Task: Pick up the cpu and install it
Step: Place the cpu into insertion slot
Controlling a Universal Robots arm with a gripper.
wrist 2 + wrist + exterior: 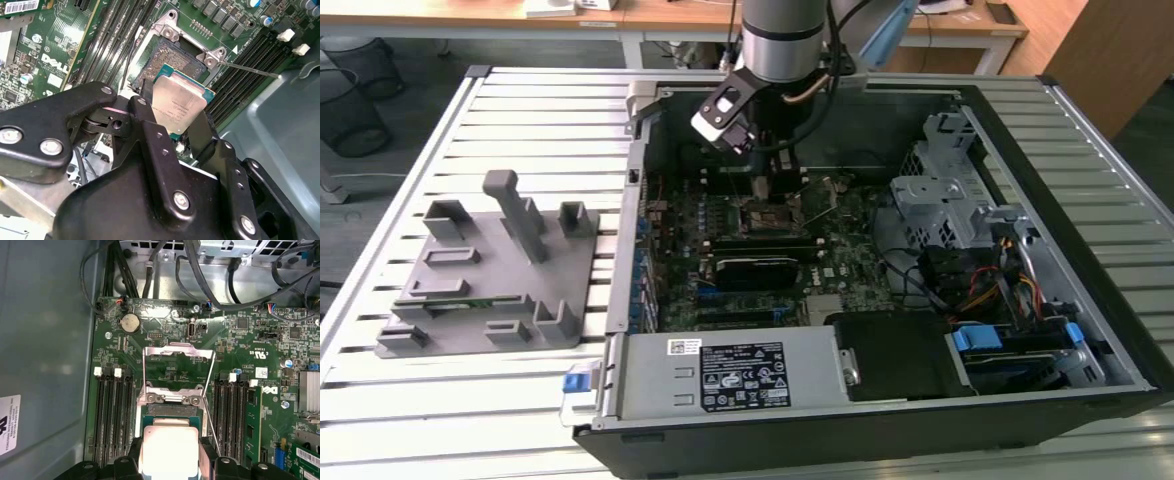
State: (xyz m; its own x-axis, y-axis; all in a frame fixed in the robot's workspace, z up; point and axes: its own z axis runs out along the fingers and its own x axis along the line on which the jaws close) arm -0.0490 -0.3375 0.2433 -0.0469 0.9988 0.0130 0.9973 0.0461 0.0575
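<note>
open motherboard socket just below cpu held by jaws

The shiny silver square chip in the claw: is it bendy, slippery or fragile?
The flat square silver-topped chip is probably stiff: it looks flat and unbowed while pinched in the black claw. Its glossy metal top looks slippery. It seems thin, so likely light.
</note>
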